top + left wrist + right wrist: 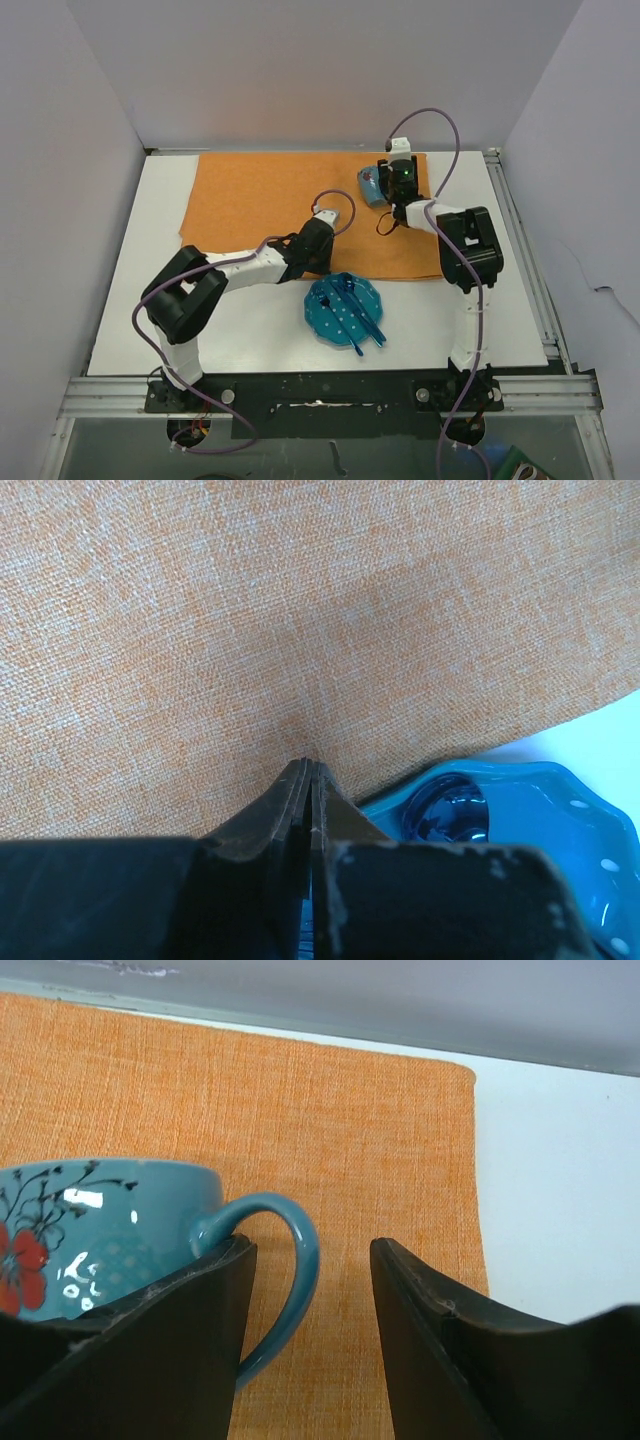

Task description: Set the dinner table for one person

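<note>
the white dinner table (140, 300) carries an orange cloth (250, 200) over its far half. a teal flowered mug (110, 1210) stands near the cloth's far right corner. the right gripper (312, 1250) is parted around its handle, gripping nothing. the left gripper (308, 772) is closed, tips against the cloth; whether it pinches fabric i cannot tell. just beside it, a dotted blue plate (330, 320) holds blue cutlery (365, 325).
</note>
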Robot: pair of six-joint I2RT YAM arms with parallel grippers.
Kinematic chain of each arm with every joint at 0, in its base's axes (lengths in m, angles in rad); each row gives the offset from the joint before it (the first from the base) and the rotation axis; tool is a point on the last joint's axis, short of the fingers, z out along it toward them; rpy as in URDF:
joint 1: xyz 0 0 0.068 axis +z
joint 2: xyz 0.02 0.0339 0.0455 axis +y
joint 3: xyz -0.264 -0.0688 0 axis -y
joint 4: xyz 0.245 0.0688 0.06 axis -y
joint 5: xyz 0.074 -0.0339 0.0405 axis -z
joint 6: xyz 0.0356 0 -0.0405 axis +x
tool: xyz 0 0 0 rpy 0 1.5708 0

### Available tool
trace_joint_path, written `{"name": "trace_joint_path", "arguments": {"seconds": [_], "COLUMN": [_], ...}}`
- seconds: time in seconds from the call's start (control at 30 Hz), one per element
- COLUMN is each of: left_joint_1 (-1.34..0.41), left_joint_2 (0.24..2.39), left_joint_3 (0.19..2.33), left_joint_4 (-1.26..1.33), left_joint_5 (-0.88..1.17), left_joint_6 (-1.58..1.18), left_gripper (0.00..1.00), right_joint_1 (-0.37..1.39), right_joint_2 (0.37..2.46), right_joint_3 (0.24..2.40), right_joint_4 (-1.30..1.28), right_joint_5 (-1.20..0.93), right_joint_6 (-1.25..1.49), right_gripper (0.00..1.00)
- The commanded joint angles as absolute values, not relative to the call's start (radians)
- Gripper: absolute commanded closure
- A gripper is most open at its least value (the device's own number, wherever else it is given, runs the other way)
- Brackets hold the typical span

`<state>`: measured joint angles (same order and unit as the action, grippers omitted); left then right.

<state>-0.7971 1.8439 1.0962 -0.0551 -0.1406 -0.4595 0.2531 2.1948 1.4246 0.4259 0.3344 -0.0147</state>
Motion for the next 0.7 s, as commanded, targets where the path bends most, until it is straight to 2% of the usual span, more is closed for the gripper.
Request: {"name": "trace_joint_path", "arguments": {"seconds": [0.0,0.27,0.4,0.47,0.53,0.6,0.67], "left_joint_1": [-0.805,-0.828,-0.850,-0.867,-0.884,-0.902,-0.920], "left_joint_2": [1.780,1.765,1.769,1.773,1.777,1.779,1.780], "left_joint_3": [1.104,1.118,1.132,1.145,1.158,1.171,1.186], "left_joint_4": [-0.012,-0.027,-0.039,-0.050,-0.062,-0.076,-0.089], "left_joint_5": [-0.159,-0.171,-0.180,-0.192,-0.206,-0.220,-0.237], "left_joint_6": [-0.464,-0.473,-0.479,-0.484,-0.486,-0.487,-0.487], "left_gripper": [0.99,0.99,0.99,0.99,0.99,0.99,0.99], "right_joint_1": [0.269,0.293,0.301,0.295,0.284,0.256,0.214], "right_joint_2": [2.087,1.932,1.861,1.830,1.804,1.798,1.826], "right_joint_3": [1.376,1.271,1.248,1.243,1.253,1.296,1.383], "right_joint_4": [0.399,0.382,0.342,0.321,0.290,0.231,0.108], "right_joint_5": [0.308,0.293,0.272,0.238,0.184,0.068,-0.078], "right_joint_6": [0.009,0.009,0.009,0.008,0.001,0.004,0.018], "right_gripper": [0.49,0.55,0.54,0.46,0.27,0.19,0.17]}}
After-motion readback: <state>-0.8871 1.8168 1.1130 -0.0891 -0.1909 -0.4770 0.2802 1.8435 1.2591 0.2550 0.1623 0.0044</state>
